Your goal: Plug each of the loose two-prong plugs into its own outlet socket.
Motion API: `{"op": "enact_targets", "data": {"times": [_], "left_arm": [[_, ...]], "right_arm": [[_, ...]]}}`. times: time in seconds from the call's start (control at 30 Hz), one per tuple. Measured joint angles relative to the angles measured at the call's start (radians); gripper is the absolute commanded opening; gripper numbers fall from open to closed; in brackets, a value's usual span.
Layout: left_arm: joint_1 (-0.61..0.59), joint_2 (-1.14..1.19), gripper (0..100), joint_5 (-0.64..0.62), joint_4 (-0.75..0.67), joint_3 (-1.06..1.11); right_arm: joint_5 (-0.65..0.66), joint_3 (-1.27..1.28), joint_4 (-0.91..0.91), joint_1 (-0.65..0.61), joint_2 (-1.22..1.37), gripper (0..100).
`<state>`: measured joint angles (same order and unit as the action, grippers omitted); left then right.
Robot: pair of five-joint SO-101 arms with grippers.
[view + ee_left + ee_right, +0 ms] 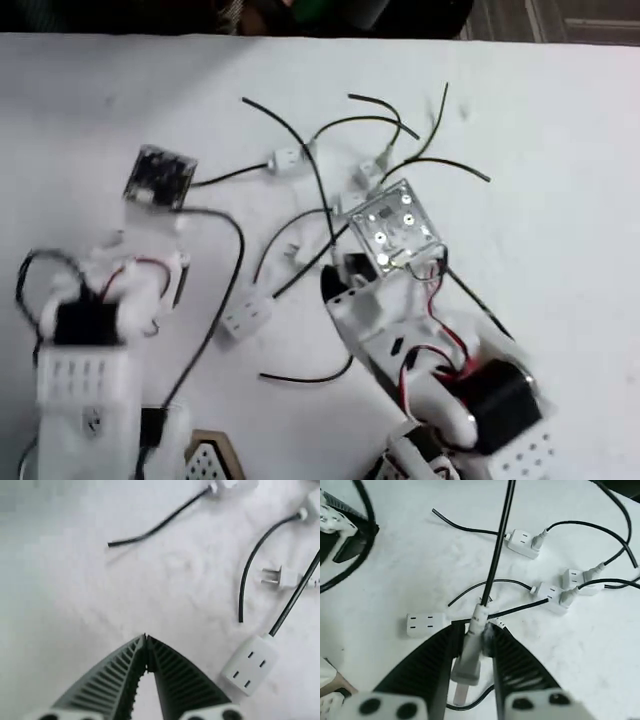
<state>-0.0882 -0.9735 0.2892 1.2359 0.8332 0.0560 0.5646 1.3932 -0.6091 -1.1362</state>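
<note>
The right tool is clenched on a white two-prong plug. The plug's body is pinched between the ribbed fingers, and its black cord leads out past the fingertips and away across the white surface. Just beside one fingertip lies a white outlet socket, slots facing up and unoccupied. Farther ahead of this tool lie more socket blocks, each with a black cord at one end. The left tool is clenched on nothing, its two ribbed tips touching, and it hangs over a bare patch of surface. Near it, off to one side, rests the same socket that lies beside the right tool, with its slots up and a black cord leaving its far end. Beyond that socket, and apart from it, a loose plug lies flat with both prongs bare. Well ahead of the tips a cut cord end lies loose.
</note>
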Motion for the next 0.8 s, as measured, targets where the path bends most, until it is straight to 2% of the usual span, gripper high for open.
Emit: {"op": "enact_targets", "data": {"times": [0.1,0.3,0.53,0.7,0.8], "left_arm": [[0.000,-0.173,2,0.000,-0.037,0.048],[0.000,-0.400,2,-0.005,-0.216,0.181],[0.000,-0.540,2,-0.021,-0.439,0.307],[0.000,-0.655,2,-0.218,-0.466,0.354],[0.000,-0.769,2,-0.304,-0.468,0.396]], "right_arm": [[-0.032,0.026,-0.055,-0.006,0.002,1.7],[-0.048,0.034,-0.138,-0.017,-0.008,1.7],[-0.048,0.077,-0.152,-0.160,-0.008,1.7],[-0.048,0.172,-0.210,-0.235,-0.008,1.7],[-0.048,0.227,-0.264,-0.233,-0.008,1.7]]}}
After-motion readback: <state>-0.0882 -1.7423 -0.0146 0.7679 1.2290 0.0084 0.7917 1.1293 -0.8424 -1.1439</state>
